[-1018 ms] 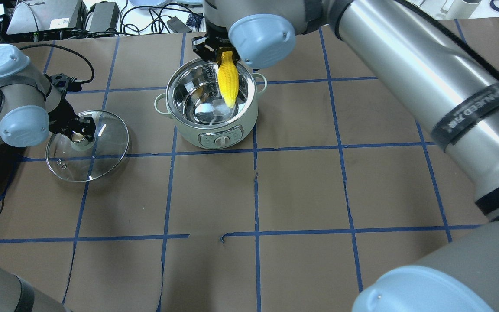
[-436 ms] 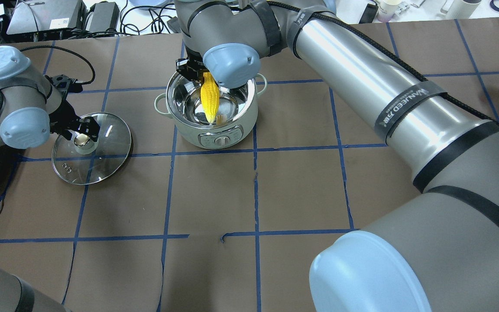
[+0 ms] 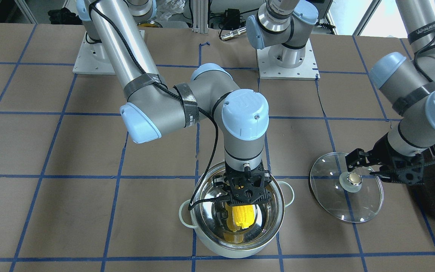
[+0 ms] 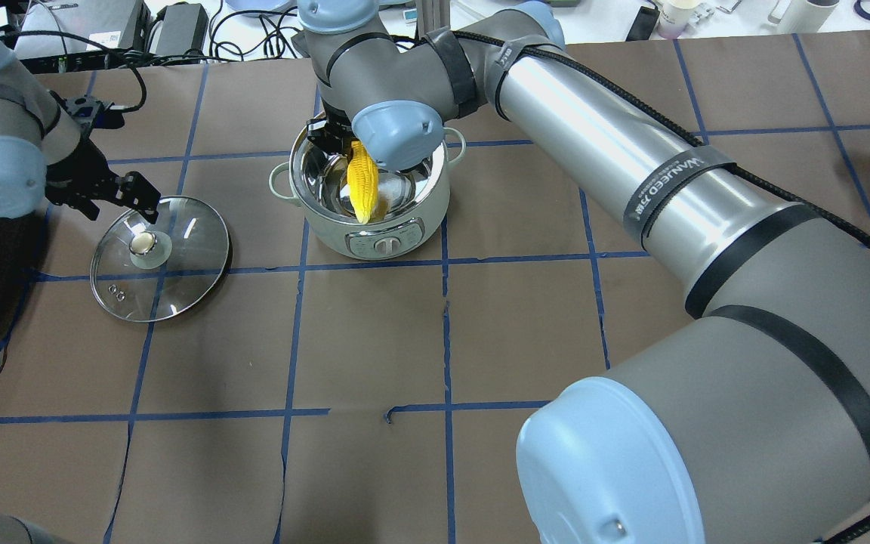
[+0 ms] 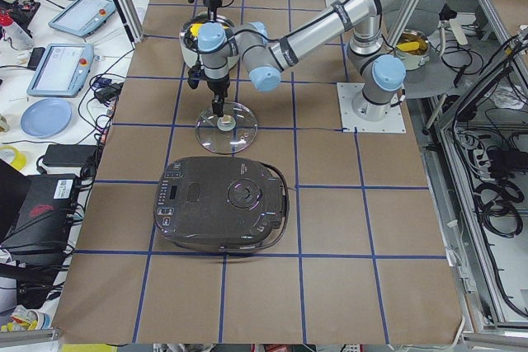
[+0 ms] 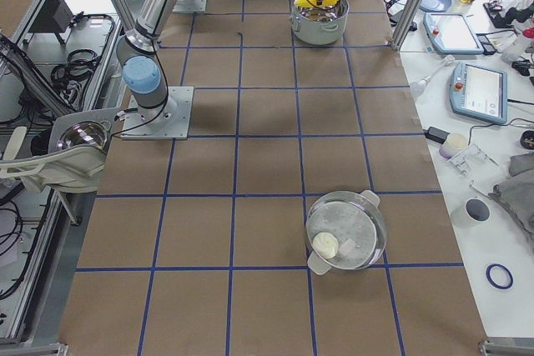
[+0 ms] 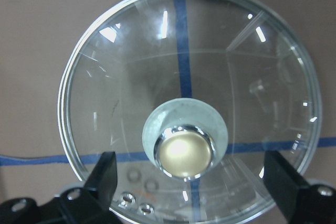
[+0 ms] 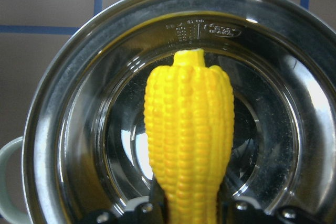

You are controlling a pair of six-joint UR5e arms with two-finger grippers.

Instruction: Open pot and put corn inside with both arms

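**Yellow corn pinched over the open pot, release judged to be next**

Yellow corn (image 8: pixel 189 145) is pinched at its tapered end by the right claw (image 3: pixel 240 206), with the thick end pointing away from the claw and down into the pot (image 4: pixel 424 215). The pot stands directly beneath this claw, and the claw's fingers are seen at about rim level, inside the ring of the rim. Whether the thick end touches the steel floor cannot be told.

The step in hand is judged to be the setting down of the cob. It is best done if the cob is lowered until the thick end is borne by the floor, so that a drop and a bounce are avoided. The jaws should then be spread only as far as needed, since the steel wall lies close beside them. A straight lift is advised afterwards, so that neither the rim nor the leaning cob is caught.

The left claw (image 7: pixel 191 163) is spread and grips nothing. The glass lid (image 4: pixel 186 257) lies flat on the bench (image 4: pixel 526 317) below it. The brass knob (image 4: pixel 142 243) is seen between the two fingers from the wrist, but apart from them.
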